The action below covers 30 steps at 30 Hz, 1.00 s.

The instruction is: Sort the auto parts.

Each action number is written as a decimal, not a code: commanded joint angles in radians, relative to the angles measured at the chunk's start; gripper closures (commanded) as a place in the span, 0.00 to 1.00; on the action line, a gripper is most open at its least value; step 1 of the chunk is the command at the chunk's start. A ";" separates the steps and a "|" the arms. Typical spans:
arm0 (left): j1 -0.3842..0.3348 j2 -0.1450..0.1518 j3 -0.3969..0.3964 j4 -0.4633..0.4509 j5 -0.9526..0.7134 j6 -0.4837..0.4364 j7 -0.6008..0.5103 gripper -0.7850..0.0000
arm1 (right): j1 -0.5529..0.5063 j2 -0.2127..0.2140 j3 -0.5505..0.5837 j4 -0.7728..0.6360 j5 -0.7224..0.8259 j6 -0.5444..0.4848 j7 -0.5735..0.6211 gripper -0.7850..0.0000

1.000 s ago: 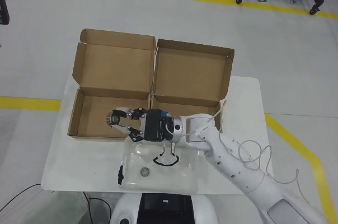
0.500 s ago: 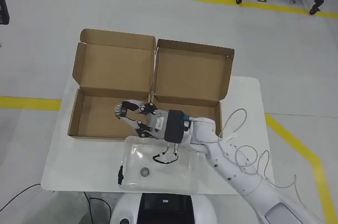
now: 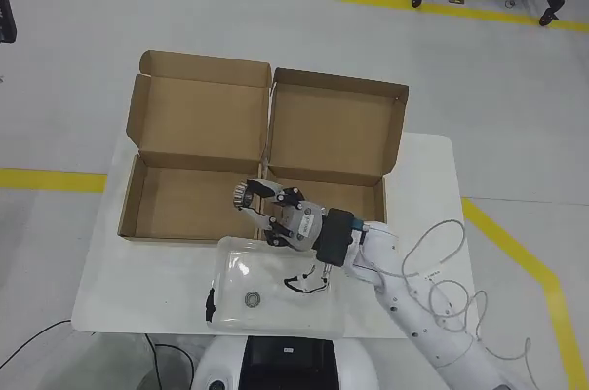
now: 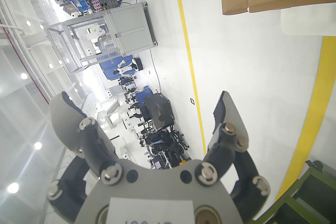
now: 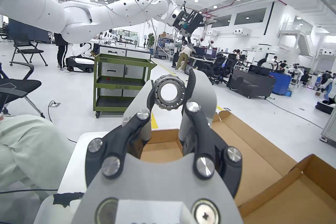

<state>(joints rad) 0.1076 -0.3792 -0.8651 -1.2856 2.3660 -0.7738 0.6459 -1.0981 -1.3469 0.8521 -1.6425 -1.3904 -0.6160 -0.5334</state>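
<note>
Top view | R claw [image 3: 248, 197] clamps bearing [image 3: 241, 194] | above left box [image 3: 158, 203]

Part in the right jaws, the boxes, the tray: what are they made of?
The ring part: metal, probably steel; grey sheen, ribbed roller-like rim. The boxes: brown cardboard, matte, with folded flaps. The tray: clear plastic by the look, glossy; the white surface shows through it.

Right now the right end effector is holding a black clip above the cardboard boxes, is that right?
Not quite. The right end effector is above the cardboard boxes, but it holds a metal bearing ring, not a black clip. The right wrist view shows the ring pinched between its fingers.
</note>
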 commanded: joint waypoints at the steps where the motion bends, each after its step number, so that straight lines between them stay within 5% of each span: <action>1: 0.000 0.000 0.000 0.000 0.000 0.000 0.000 0.00 | 0.014 -0.005 -0.011 0.005 0.012 0.012 0.062 1.00; 30: 0.000 0.000 0.000 0.000 0.000 0.000 0.000 0.00 | 0.433 -0.238 -0.334 0.543 0.237 0.350 0.825 1.00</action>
<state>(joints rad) 0.1076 -0.3792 -0.8651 -1.2856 2.3660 -0.7738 0.6459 -0.6772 -1.5736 0.5308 -1.1124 -1.1518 -0.2897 0.2395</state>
